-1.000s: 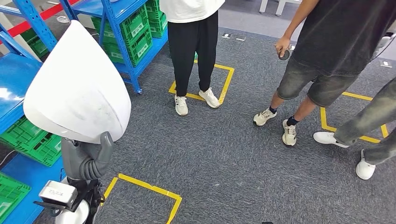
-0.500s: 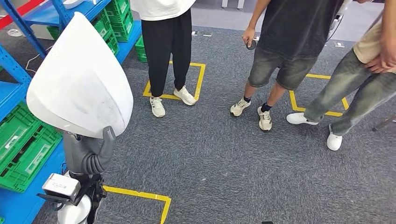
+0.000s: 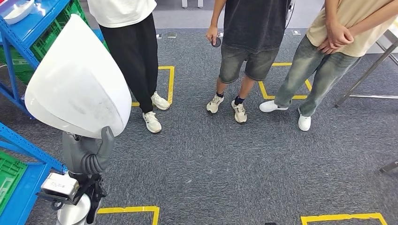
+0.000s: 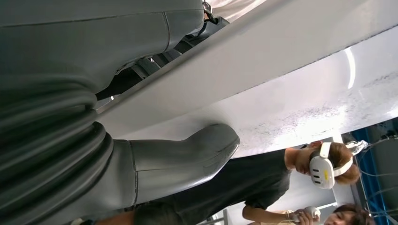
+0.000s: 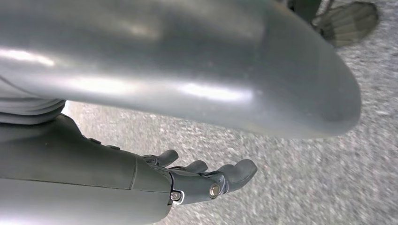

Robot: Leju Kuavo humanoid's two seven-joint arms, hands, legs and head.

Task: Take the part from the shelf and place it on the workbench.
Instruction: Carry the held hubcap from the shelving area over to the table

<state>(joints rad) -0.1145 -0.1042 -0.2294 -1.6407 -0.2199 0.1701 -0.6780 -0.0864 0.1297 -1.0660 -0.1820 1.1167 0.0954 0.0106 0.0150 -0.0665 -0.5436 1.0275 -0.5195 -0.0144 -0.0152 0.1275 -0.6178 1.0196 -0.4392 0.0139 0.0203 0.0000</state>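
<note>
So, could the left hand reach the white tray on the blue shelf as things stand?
Probably not: the left hand already holds the large white part, which blocks the way to the white tray on the blue shelf.

We see grey carpet (image 3: pixel 225 159) with yellow tape squares (image 3: pixel 164 84). Blue shelving (image 3: pixel 19 42) holds green crates (image 3: pixel 51 33).

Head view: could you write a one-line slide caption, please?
Left hand holds a large white part beside the blue shelf while three people stand on grey carpet.

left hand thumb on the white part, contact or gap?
Touching. Left wrist view: the left hand presses its thumb tip against the white part, no gap; the head view agrees.
</note>
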